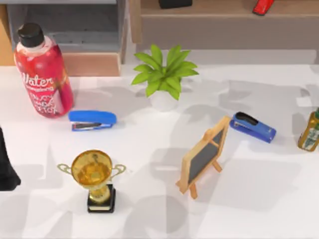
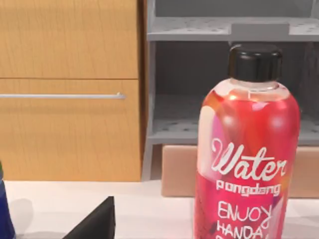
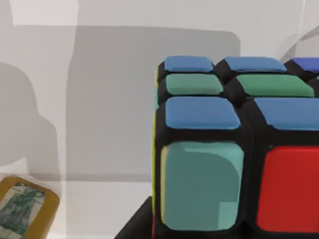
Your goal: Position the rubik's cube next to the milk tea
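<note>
rubik's cube (image 3: 234, 149) sits right up against the right wrist camera near the table's right edge by the amber bottle (image 1: 310, 132), can't tell if the fingers are gripping it, so it could slip off and knock that bottle.

Worktop (image 1: 259, 199): smooth, matt white. Water bottle (image 1: 44, 74): glossy translucent red plastic, matt black cap. Trophy (image 1: 93, 172), in front of the bottle: polished gold metal, glossy black base. Chalkboard (image 1: 203, 155), right of the trophy: bare wood frame, matt dark slate. Both staplers (image 1: 92, 120) (image 1: 253, 126): glossy blue plastic. Rubik's cube (image 3: 234, 149): smooth plastic, satin coloured tiles on black. Cabinet (image 2: 70, 89), beside the bottle: grained wood, metal handle.
</note>
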